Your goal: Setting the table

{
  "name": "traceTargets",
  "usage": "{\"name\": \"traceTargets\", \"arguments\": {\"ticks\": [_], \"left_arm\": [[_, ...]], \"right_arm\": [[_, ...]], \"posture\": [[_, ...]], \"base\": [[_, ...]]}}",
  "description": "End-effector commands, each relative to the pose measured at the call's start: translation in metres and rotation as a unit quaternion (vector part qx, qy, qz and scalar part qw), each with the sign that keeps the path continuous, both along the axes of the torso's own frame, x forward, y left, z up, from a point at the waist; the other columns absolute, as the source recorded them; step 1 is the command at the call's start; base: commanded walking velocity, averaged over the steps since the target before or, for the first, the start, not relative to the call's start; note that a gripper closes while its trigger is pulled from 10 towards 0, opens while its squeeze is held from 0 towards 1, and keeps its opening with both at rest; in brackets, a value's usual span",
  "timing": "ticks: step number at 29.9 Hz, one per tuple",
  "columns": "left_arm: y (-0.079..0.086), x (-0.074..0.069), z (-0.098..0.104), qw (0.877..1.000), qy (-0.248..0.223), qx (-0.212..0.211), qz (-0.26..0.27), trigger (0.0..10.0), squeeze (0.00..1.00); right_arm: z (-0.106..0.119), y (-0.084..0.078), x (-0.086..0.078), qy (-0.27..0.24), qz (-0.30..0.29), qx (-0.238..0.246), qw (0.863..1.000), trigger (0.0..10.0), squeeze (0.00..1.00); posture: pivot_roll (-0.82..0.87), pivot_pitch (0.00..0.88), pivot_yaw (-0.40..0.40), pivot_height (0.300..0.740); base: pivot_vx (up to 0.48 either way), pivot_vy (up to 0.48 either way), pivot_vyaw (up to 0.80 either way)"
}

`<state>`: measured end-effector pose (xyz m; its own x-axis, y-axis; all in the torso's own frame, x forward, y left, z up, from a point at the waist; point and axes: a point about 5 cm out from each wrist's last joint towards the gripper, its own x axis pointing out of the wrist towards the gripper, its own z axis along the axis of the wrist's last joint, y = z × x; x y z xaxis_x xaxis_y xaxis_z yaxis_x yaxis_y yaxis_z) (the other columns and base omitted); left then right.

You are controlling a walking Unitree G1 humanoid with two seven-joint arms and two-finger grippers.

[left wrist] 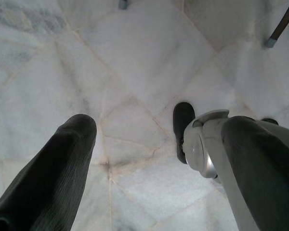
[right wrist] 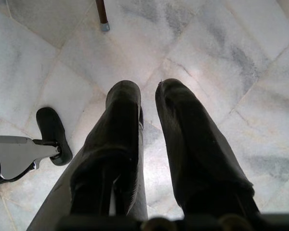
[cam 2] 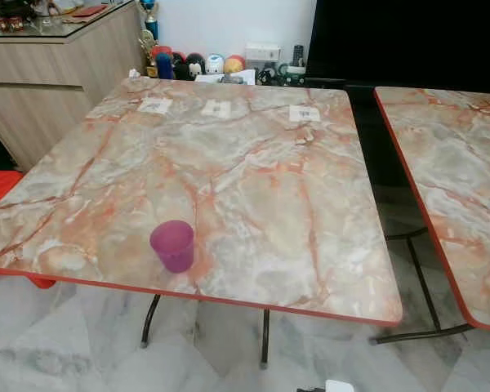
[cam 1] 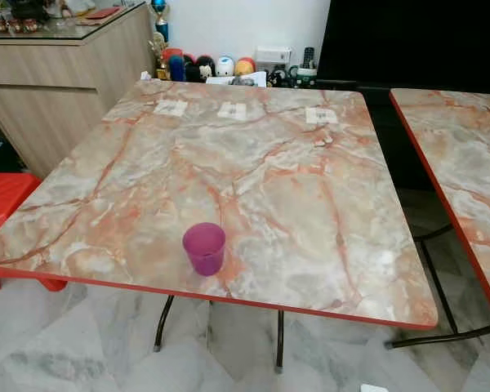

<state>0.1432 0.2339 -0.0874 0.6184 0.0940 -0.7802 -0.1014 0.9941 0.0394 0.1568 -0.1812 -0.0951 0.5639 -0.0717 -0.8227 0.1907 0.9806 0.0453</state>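
a marble-patterned table (cam 1: 310, 212) with a red edge stood before the robot, and a single purple cup (cam 1: 204, 247) sat upright on it, near the front edge and a little left of centre, well apart from anything else. three small white paper labels (cam 1: 233, 110) lay along the far side of the tabletop, spaced in a row. a second table (cam 1: 465, 163) of the same pattern stood to the right across a gap, and beyond the far edge a row of small round toy figures (cam 1: 204, 65) lined the wall beside a wooden sideboard (cam 1: 65, 73). a red stool (cam 1: 4, 200) showed at the left. both arms hung idle over the pale marble floor (left wrist: 135, 57): the left gripper (left wrist: 159, 139) had its two black fingers spread wide apart with nothing between them, and the right gripper (right wrist: 147, 125) had its fingers set a narrow gap apart, also holding nothing. the robot's black foot (left wrist: 183, 127) showed on the tiles below. judging from this, the setting had barely begun, with one cup placed and no plates, cutlery or other cups on the table; the remaining pieces would have to be fetched from elsewhere, since none were in reach.
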Motion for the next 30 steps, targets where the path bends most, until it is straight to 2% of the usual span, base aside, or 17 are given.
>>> {"name": "traceTargets", "arguments": {"ticks": [1,26,30], "left_arm": [[0.0028,-0.0081,-0.0029,1.000,0.017,0.000,0.007,10.0,0.00],[0.0012,-0.0084,-0.0032,1.000,0.014,-0.003,0.010,10.0,0.00],[0.0008,-0.0073,-0.0026,1.000,0.008,-0.003,0.011,10.0,0.00]], "right_arm": [[-0.0016,0.0003,-0.0037,0.006,-0.008,0.004,1.000,10.0,0.00],[-0.0016,0.0026,-0.0031,0.005,-0.005,0.003,1.000,10.0,0.00],[-0.0018,0.0016,-0.0038,0.006,-0.006,0.002,1.000,10.0,0.00]], "posture": [[0.06,0.094,-0.002,0.740],[0.06,0.096,-0.003,0.740],[0.06,0.095,-0.003,0.740]], "base": [[-0.244,0.000,0.00],[-0.249,0.000,0.00],[0.000,0.000,0.00]]}}
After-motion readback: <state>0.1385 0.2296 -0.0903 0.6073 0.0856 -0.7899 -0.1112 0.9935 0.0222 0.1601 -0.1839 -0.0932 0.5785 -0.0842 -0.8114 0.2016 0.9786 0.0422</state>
